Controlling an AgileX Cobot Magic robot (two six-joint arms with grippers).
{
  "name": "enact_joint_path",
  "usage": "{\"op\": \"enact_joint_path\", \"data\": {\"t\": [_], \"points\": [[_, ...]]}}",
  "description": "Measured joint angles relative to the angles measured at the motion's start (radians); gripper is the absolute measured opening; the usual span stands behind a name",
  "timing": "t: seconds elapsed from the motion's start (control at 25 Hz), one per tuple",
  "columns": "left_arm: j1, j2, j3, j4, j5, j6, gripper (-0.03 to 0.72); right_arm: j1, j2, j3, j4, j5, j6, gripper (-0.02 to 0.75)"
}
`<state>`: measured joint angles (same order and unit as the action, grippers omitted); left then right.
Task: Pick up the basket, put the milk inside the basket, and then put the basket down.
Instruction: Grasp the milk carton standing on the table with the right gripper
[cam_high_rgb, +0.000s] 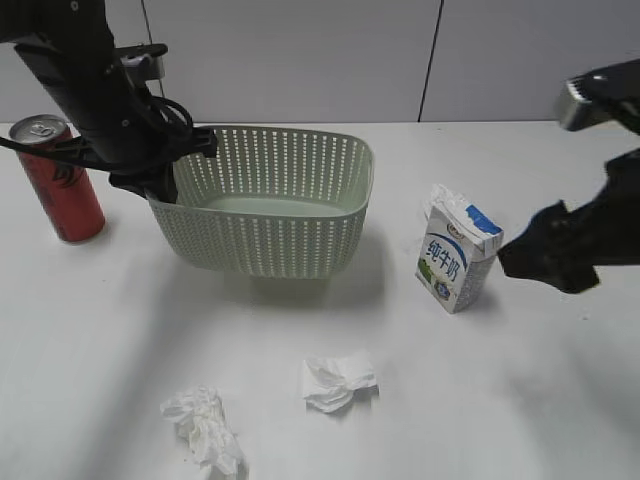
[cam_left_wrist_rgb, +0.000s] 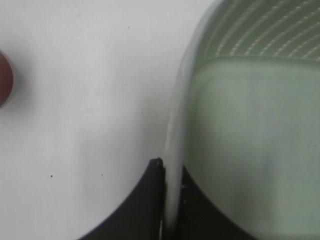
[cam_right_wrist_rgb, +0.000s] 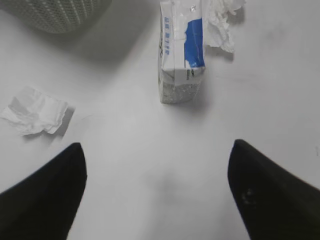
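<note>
The pale green basket (cam_high_rgb: 280, 215) hangs tilted a little above the table, its left end raised. My left gripper (cam_high_rgb: 165, 165) is shut on the basket's left rim; in the left wrist view the two fingers (cam_left_wrist_rgb: 171, 172) pinch the rim of the basket (cam_left_wrist_rgb: 250, 125). The milk (cam_high_rgb: 455, 250) stands upright right of the basket. My right gripper (cam_high_rgb: 545, 255) is open and empty just right of the milk. In the right wrist view its fingers (cam_right_wrist_rgb: 157, 165) are spread wide, with the milk (cam_right_wrist_rgb: 181, 55) ahead of them.
A red soda can (cam_high_rgb: 62, 180) stands left of the basket, and shows as a red edge in the left wrist view (cam_left_wrist_rgb: 4, 80). Two crumpled white tissues (cam_high_rgb: 338, 382) (cam_high_rgb: 205, 428) lie in front. One tissue (cam_right_wrist_rgb: 35, 110) lies left of the right gripper, another behind the milk (cam_right_wrist_rgb: 222, 20).
</note>
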<state>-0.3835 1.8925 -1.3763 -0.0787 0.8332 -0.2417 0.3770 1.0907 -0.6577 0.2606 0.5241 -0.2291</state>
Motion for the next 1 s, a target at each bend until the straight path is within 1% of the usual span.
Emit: {"op": "enact_joint_path", "data": {"t": [0.12, 0.32, 0.56, 0.64, 0.72, 0.92, 0.96, 1.0], "points": [[0.000, 0.000, 0.000, 0.000, 0.000, 0.000, 0.003, 0.000, 0.210, -0.098, 0.007, -0.007, -0.035, 0.678], [0.000, 0.000, 0.000, 0.001, 0.000, 0.000, 0.003, 0.000, 0.451, -0.226, 0.010, -0.023, -0.047, 0.675], [0.000, 0.000, 0.000, 0.002, 0.003, 0.000, 0.003, 0.000, 0.622, -0.302, 0.013, -0.086, -0.048, 0.667], [0.000, 0.000, 0.000, 0.002, 0.003, 0.000, 0.003, 0.000, 0.659, -0.307, 0.013, -0.108, -0.048, 0.647], [0.000, 0.000, 0.000, 0.002, 0.004, 0.000, 0.003, 0.000, 0.684, -0.307, 0.013, -0.133, -0.048, 0.589], [0.000, 0.000, 0.000, 0.002, 0.004, 0.000, 0.003, 0.000, 0.708, -0.307, 0.013, -0.173, -0.048, 0.370], [0.000, 0.000, 0.000, 0.002, 0.004, 0.000, 0.003, 0.000, 0.708, -0.307, 0.012, -0.176, -0.048, 0.335], [0.000, 0.000, 0.000, 0.002, 0.004, 0.000, 0.003, 0.000, 0.708, -0.308, 0.009, -0.177, -0.049, 0.321]]}}
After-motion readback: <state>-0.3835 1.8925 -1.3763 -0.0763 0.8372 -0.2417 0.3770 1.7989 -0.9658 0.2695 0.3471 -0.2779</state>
